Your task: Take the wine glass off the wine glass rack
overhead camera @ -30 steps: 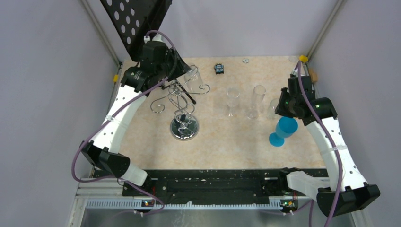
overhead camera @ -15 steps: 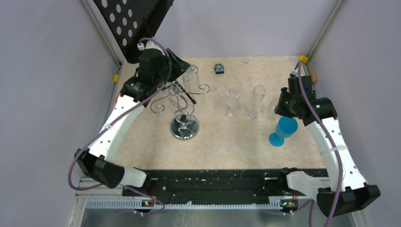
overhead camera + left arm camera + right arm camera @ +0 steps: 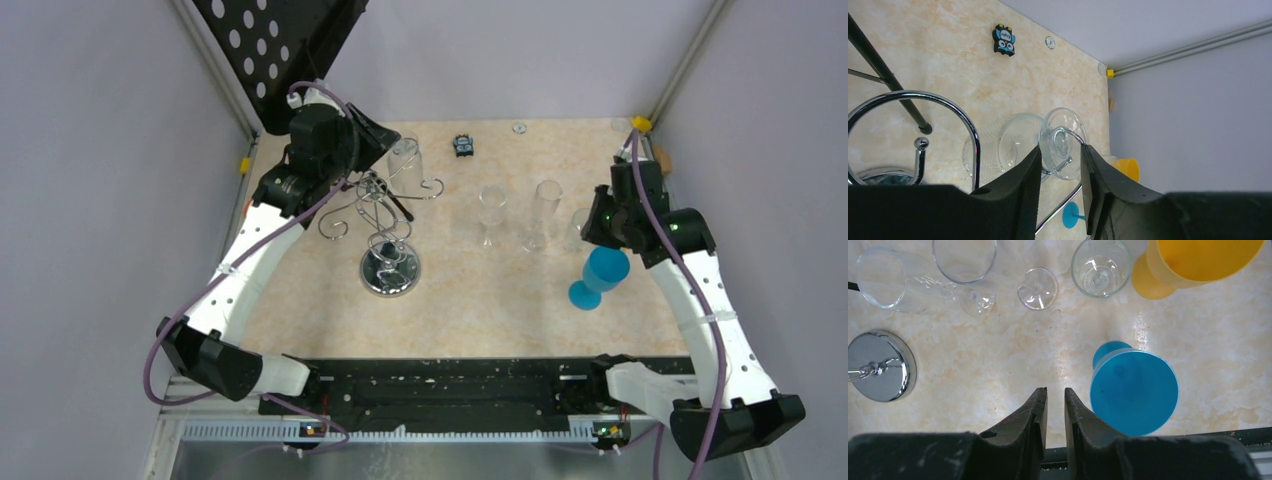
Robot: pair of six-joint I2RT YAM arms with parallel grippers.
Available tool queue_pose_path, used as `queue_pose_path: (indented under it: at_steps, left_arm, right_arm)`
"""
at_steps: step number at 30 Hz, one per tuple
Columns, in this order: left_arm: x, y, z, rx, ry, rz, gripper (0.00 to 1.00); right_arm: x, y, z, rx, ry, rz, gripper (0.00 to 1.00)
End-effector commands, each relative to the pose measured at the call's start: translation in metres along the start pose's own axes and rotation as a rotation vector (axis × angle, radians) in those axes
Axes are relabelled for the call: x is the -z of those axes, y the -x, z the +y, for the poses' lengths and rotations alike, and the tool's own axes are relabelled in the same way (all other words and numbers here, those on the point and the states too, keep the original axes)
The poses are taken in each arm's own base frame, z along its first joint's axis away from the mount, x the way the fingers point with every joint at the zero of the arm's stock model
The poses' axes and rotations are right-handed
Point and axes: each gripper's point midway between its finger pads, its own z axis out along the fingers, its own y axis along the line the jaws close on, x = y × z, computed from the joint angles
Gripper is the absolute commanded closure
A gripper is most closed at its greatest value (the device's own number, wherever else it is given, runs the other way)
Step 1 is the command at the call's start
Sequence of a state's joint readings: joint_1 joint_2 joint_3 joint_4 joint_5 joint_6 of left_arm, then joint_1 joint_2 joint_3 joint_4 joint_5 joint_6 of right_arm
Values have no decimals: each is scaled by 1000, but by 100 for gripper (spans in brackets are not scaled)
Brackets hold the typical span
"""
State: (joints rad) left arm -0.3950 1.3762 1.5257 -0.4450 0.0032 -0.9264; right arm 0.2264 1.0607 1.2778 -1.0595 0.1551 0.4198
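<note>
**Left claw at the hanging wine glass, right claw idle by the blue cup**

The wine glass (image 3: pixel 1063 130) hangs on the wine glass rack (image 3: pixel 375 205), at a curled wire arm on the far side of the stem and clear of the surface (image 3: pixel 480 310). In the left wrist view its round foot faces the camera, with the wire hook crossing it and the bowl showing behind and to the left.

The left claw (image 3: pixel 1060 146) is right at the glass. Its two black fingers (image 3: pixel 1023 185) stand a moderate gap apart, and the foot of the glass shows in the space between their tips. I cannot tell whether either pad touches the glass. From above, the left arm reaches over the far left corner, below the perforated black plate (image 3: pixel 270 45).

The rack's chrome base (image 3: pixel 390 272) sits on the surface left of centre, nearer the arms than the hanging glass.

The right claw (image 3: pixel 1055 390) is narrowed to a thin slit and grips nothing. It hovers over bare surface with the blue cup (image 3: pixel 1134 392) just beside it on the right. A yellow cup (image 3: pixel 1198 260) stands further back, next to a row of clear glasses (image 3: pixel 545 212) between the rack and the right arm.

A small owl sticker (image 3: pixel 1004 39) lies near the back edge.
</note>
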Motion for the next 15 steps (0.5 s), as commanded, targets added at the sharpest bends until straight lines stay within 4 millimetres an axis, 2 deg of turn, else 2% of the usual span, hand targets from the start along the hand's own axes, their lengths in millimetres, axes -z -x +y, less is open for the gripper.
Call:
queue_pose_path:
  at_steps: [1,9,15]
  left_arm:
    - [-2,-11,13,72,46,54,61]
    - [-8,-16,24,37,100,58,59]
    - [-14,-19,29,23,133,49,63]
  right_arm:
    - [11,16,7,4,44,-80,80]
    - [11,15,7,7,46,-82,79]
    - [11,17,10,8,59,-85,80]
